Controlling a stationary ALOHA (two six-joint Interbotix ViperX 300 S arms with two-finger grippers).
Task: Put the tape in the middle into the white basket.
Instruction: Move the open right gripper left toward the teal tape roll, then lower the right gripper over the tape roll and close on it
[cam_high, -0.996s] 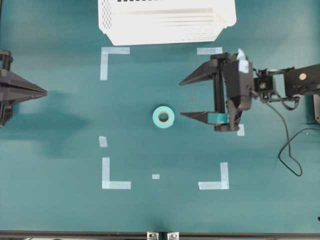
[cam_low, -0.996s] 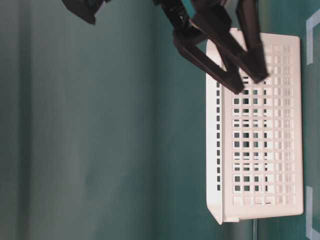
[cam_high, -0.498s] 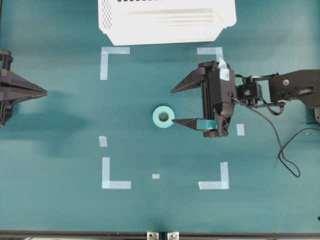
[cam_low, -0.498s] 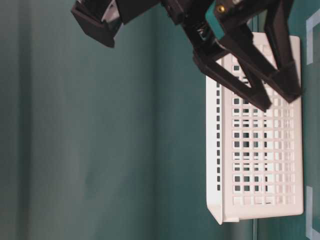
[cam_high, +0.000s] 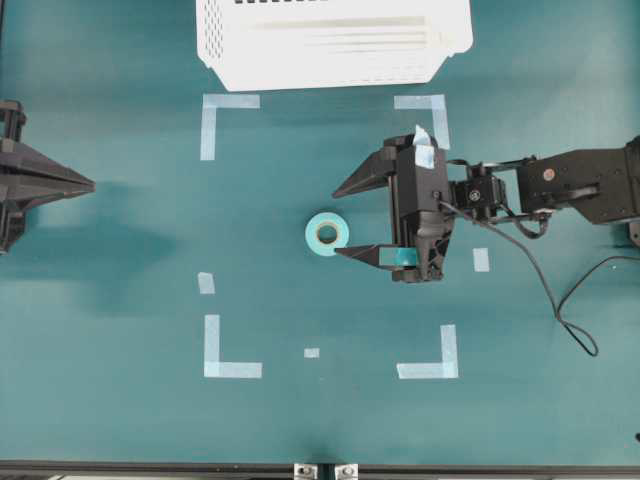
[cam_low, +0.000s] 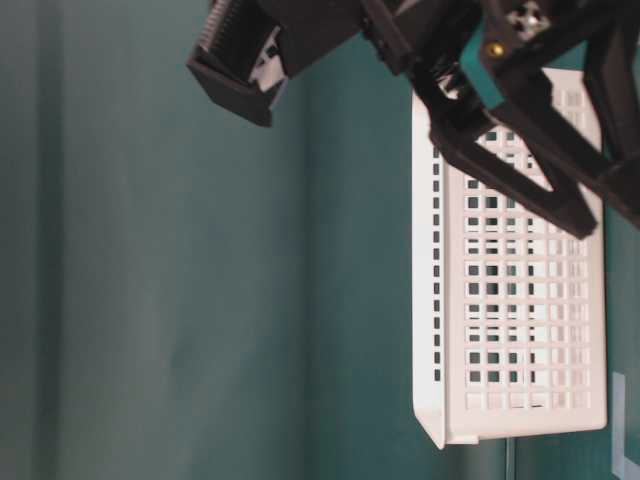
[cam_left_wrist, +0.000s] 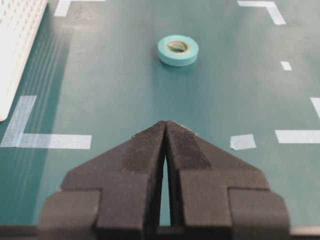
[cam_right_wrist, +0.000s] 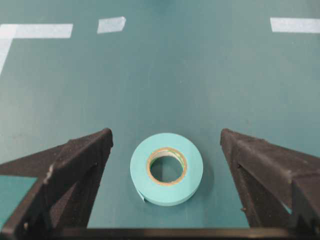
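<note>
Tape (cam_high: 327, 234), a small light teal roll with a tan core, lies flat on the green table (cam_high: 120, 400) at the centre of the overhead view, inside the rectangle marked by pale-blue corner strips (cam_high: 213, 116).

At the far left edge of the overhead view sits the left gripper (cam_high: 88, 184), well apart from the roll, pointing right toward the middle. Its own wrist view shows the two black fingers (cam_left_wrist: 145, 150) pressed together with only a hairline slit between them, holding nothing; the roll (cam_left_wrist: 178, 50) shows beyond them in the upper middle of that view.

Top centre of the overhead view holds the white basket (cam_high: 335, 45), its lattice wall facing the marked rectangle and its upper part cut off by the frame edge. In the table-level view it fills the right half (cam_low: 520, 330), seen turned on its side, with dark arm parts crossing in front of its upper portion.

Right of the roll in the overhead view is the right gripper (cam_high: 338, 220), reaching in from the right edge with its jaws spread wide. The lower finger's tip is just beside the roll's right edge; the upper finger stands above and to the right of it. From the right wrist view, the roll (cam_right_wrist: 166, 168) lies between the two spread fingers (cam_right_wrist: 75, 170), clear of both, near their inner ends.
</note>
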